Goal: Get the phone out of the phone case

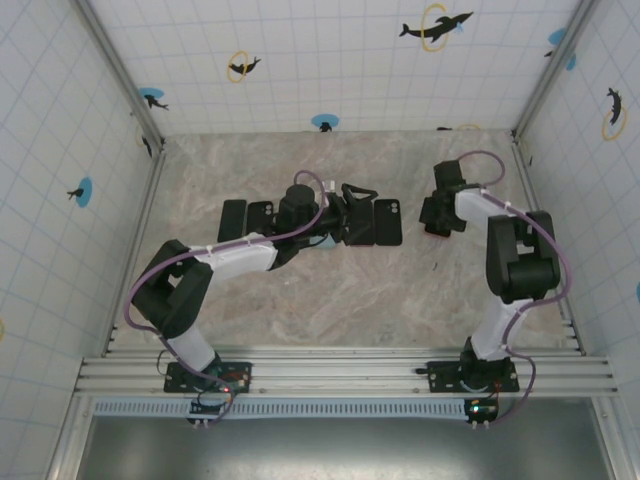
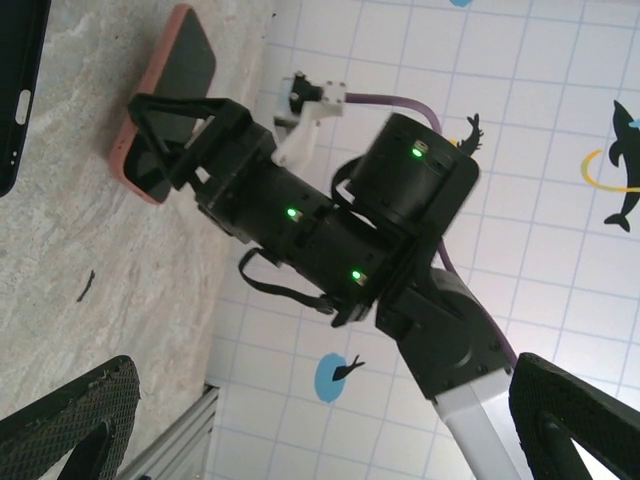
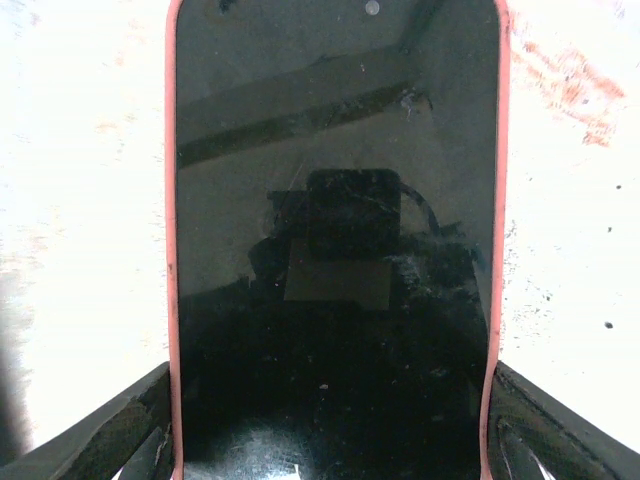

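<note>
While my right gripper (image 2: 150,140) holds the salmon-pink rubbery phone case (image 3: 172,250), left gripper (image 2: 320,420) gaping, I'd pinch its flexible rim; the black glass-fronted phone (image 3: 335,250) looks slick.

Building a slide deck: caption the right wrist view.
Fingers flank a phone held screen-up in its pink case just above the marbled table.

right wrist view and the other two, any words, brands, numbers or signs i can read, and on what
No readable text in any view.
pink-cased phone: dark screen with reflections, no text or logo.
wall stickers: dolphins with rings, pictures without words.
black phone-shaped items on the table: too small to show any marking.
</note>
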`<state>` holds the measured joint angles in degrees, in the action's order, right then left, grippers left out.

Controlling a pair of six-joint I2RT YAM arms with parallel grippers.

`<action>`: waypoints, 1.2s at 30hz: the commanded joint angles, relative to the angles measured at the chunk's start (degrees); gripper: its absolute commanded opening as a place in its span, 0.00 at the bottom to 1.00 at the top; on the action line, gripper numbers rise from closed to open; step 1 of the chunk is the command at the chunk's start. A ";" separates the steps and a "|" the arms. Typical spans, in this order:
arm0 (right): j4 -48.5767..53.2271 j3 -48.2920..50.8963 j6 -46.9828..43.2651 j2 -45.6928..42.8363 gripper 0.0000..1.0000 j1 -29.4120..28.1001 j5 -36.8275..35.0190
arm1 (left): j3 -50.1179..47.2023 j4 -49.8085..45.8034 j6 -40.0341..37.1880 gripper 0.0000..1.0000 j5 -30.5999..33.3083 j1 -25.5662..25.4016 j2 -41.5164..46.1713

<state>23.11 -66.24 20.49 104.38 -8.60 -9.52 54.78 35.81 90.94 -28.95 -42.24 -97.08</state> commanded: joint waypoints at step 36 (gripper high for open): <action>-17.42 16.17 -2.83 -40.59 0.43 -21.18 14.21 | 38.21 -45.97 -46.00 0.40 8.39 -0.69 -9.99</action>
<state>6.90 -48.03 17.93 65.43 -29.41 5.67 91.35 -8.91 46.11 -20.29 -42.46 -106.41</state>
